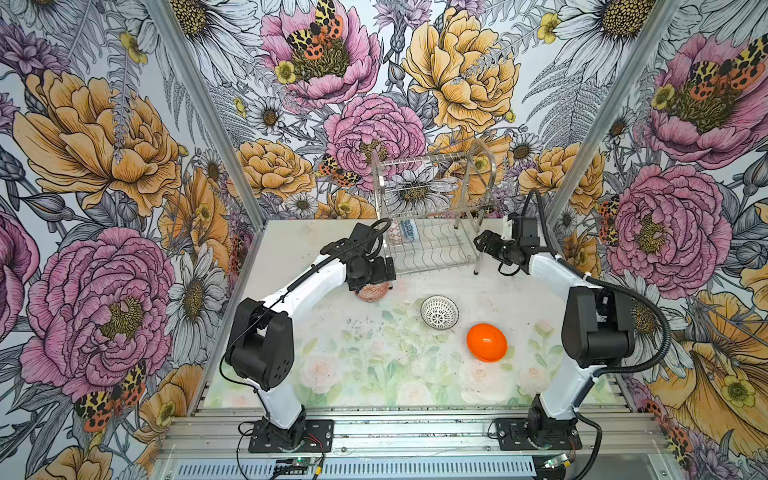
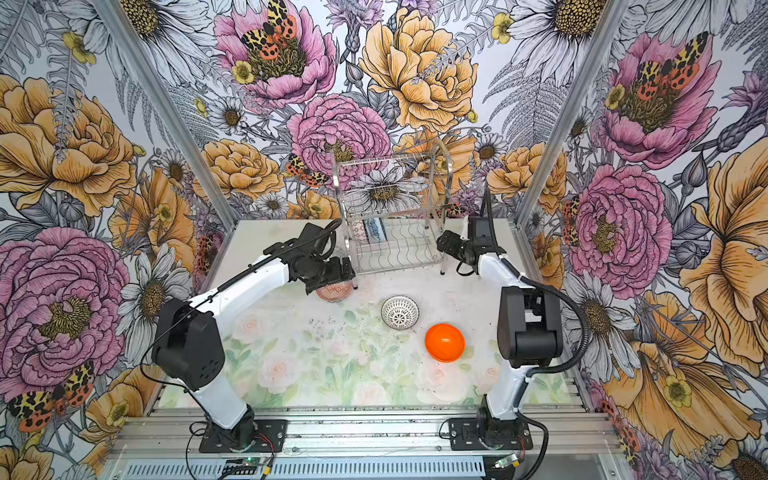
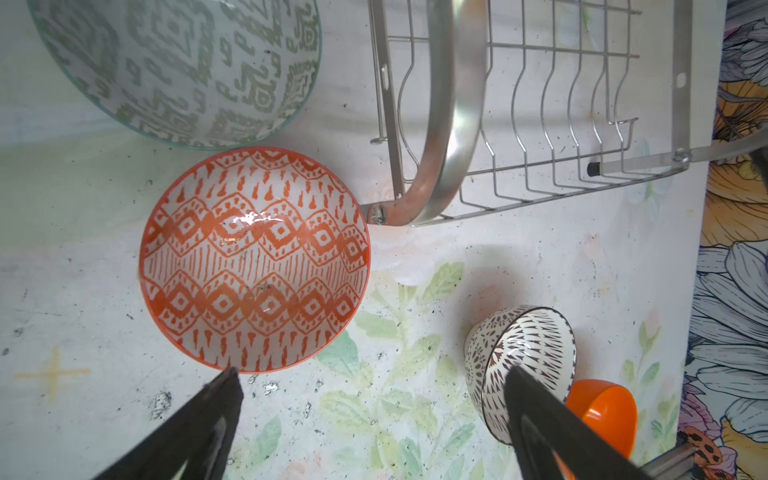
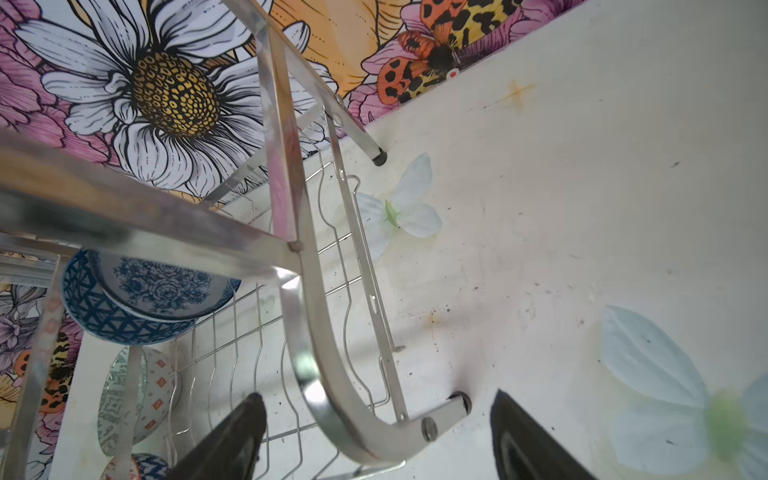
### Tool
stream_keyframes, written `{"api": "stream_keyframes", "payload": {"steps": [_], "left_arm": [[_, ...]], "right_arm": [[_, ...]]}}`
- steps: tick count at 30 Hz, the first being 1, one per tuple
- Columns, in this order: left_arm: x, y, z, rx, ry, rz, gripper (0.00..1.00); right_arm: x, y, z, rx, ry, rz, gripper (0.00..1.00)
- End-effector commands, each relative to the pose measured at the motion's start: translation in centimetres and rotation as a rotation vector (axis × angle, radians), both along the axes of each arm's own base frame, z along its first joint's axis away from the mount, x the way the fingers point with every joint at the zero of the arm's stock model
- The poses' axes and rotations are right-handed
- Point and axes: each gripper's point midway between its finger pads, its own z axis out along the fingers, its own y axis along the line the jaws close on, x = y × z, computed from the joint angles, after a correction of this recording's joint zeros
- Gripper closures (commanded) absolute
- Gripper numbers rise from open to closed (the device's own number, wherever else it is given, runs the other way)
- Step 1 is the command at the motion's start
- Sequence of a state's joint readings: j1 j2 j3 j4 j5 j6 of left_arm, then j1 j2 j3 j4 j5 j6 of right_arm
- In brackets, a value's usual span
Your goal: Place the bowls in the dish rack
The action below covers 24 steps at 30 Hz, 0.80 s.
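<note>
Orange-white bowl [image 3: 254,259] under left tool [image 3: 372,374]

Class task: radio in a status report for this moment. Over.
Left gripper open over orange-white bowl. Right gripper open at dish rack end frame. Two blue bowls racked; lattice bowl, orange bowl on table. Rack foot close by.

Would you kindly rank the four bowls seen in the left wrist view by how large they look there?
1. grey-green bowl, cropped at the view's edge
2. orange-white bowl
3. black-and-white bowl
4. plain orange bowl, partly hidden
The last two lie farther away; true sizes unsure.
</note>
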<state>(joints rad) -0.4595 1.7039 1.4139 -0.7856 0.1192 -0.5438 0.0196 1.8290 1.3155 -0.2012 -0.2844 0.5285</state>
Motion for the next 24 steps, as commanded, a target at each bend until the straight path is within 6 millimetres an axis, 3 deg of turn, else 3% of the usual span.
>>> {"api": "stream_keyframes", "payload": {"steps": [1,15,24], "left_arm": [[-0.1,1.1,0.8,-0.005,-0.020,0.035,0.01],[-0.4,3.5,1.1,-0.039,-0.006,0.106,0.02],[0.1,5.6,1.3,-0.056,-0.010,0.162,0.01]], "right_arm": [[1.2,1.0,1.0,-0.005,-0.044,0.026,0.21],[1.3,1.8,-0.6,0.000,-0.026,0.044,0.59],[-0.8,2.1,-0.2,-0.010,-0.026,0.060,0.74]]}}
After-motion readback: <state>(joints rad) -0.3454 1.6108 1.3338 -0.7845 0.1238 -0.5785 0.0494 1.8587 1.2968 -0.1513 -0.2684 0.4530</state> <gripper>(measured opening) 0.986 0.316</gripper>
